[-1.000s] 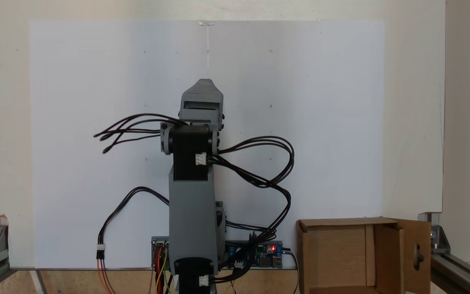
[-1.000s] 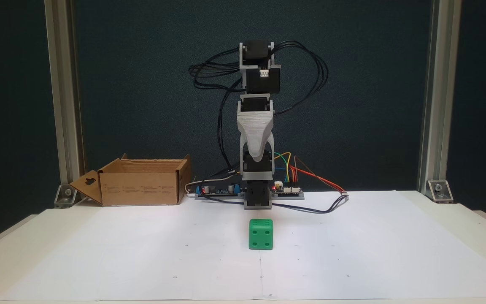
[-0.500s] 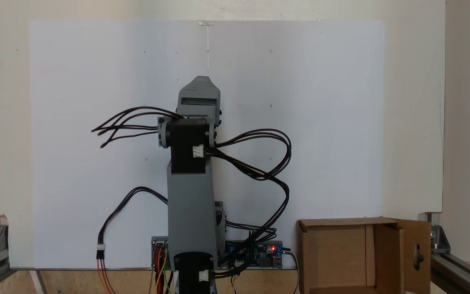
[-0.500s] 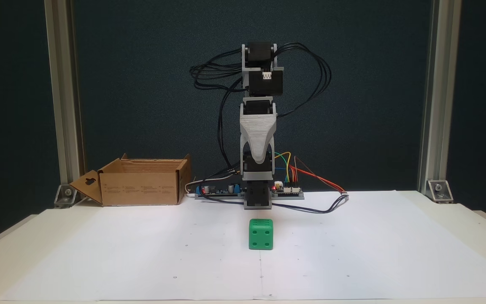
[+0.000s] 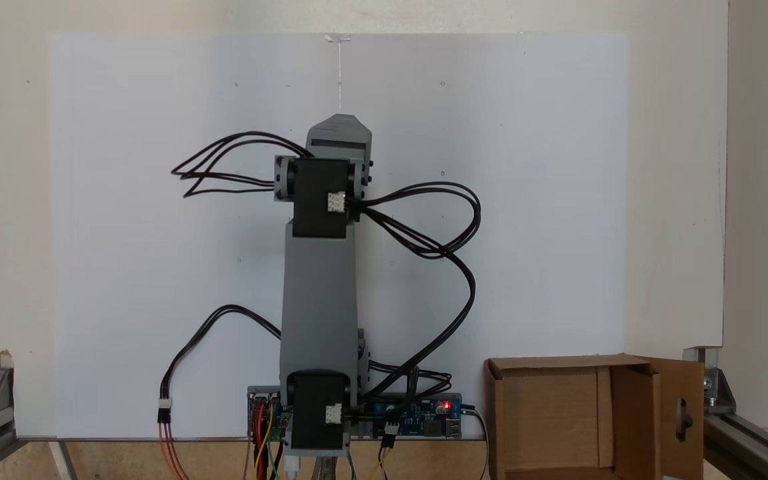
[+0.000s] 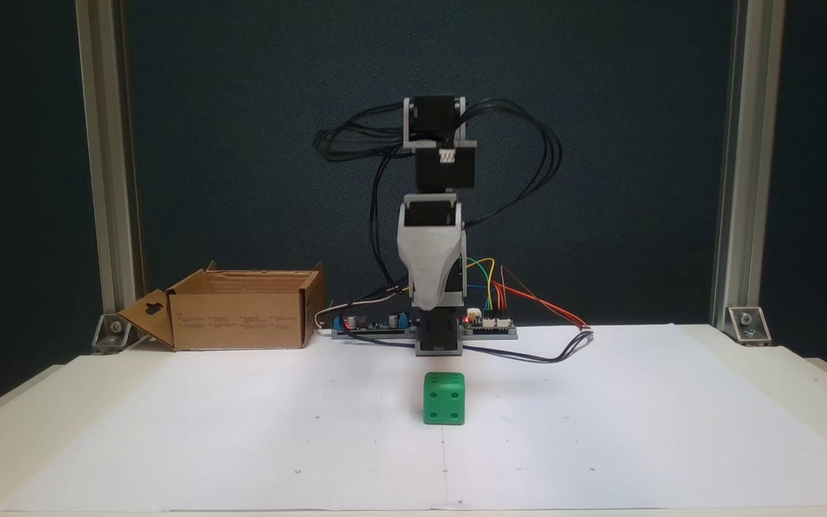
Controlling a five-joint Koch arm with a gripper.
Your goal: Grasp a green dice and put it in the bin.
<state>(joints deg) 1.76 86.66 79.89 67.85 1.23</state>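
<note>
The green dice point(image 6: 444, 397) sits alone on the white paper sheet point(image 6: 241, 445) covering the surface point(image 6: 815, 388), nearest the front camera, a four-pip face turned toward the lens. Just behind and above it hang my jaws point(image 6: 431, 307), pointing down, clear of the cube and holding nothing. From the front they line up one behind the other, so I cannot tell whether they are spread or pressed together. In the fixed view from above, my jaws point(image 5: 339, 121) show as a single grey wedge and my own arm covers the dice.

The risks, as I judge them: if I descend with my jaws too narrow, a tip lands on the top of the cube and tips or skids it across the smooth paper. If I come down slightly off centre, one finger pushes the dice aside before the other touches. The rounded corners could let it twist out of a shallow pinch.

Further back, the black cables point(image 6: 528, 143) loop wide and could snag on a swing. Farthest, at the front view's left, the bin point(image 6: 241, 312) stands with its side flap splayed outward; a low carry could strike its rim.
</note>
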